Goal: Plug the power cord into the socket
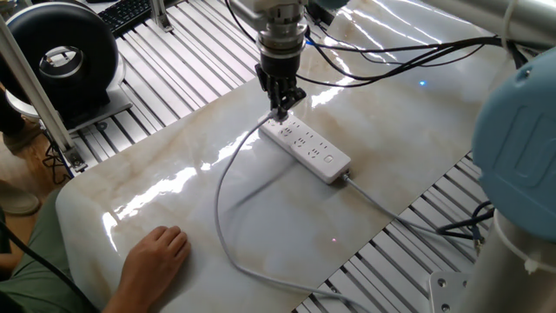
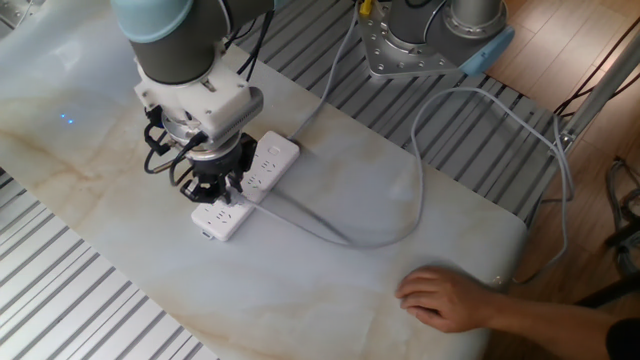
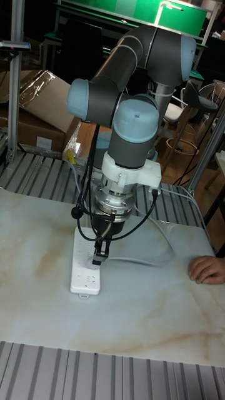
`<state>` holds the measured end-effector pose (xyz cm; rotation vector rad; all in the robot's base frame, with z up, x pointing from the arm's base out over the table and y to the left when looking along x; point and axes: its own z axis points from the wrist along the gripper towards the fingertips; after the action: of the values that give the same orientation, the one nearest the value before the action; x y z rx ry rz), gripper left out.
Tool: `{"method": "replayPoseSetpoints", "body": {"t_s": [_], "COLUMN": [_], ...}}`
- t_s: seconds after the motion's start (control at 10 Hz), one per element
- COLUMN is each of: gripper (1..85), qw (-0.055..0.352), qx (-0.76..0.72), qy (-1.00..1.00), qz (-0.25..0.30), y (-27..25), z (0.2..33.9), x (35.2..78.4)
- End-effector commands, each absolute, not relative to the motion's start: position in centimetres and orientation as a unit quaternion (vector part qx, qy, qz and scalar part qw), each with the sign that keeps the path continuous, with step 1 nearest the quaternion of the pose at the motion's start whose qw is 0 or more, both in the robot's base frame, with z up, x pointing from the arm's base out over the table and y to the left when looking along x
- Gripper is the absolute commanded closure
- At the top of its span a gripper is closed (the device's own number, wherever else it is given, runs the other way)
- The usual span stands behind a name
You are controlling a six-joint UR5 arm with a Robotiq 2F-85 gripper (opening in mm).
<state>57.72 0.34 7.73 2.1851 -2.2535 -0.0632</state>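
Note:
The socket (image 1: 310, 149) is a long white power strip lying slantwise on the marble tabletop; it also shows as the socket (image 2: 264, 161) and the socket (image 3: 84, 275). My gripper (image 1: 280, 109) points straight down over the strip's far-left end, shut on the plug of the power cord (image 1: 220, 188). The plug itself shows between the fingers. From the gripper (image 2: 219, 190) the light-grey power cord (image 2: 335, 228) trails across the table in a loop. In the tall view the gripper (image 3: 99, 257) hangs just above the strip, and I cannot tell whether the plug touches it.
A person's hand (image 1: 158, 256) rests flat on the table's near-left corner, also seen as the hand (image 2: 448, 298). The strip's white lead (image 1: 384, 211) runs off the right edge. A round black device (image 1: 61, 54) stands at the far left. Slatted metal surrounds the marble top.

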Motion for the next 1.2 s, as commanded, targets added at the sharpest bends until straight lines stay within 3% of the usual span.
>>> {"method": "replayPoseSetpoints", "body": {"t_s": [0.0,1.1], "gripper": [84.7,84.7], "qw": [-0.011,-0.014], "qx": [0.706,0.707], "qy": [-0.708,-0.707], "qz": [-0.018,-0.012], "y": [0.51,0.27], "z": [7.57,6.76], "x": [58.78,59.58]}}
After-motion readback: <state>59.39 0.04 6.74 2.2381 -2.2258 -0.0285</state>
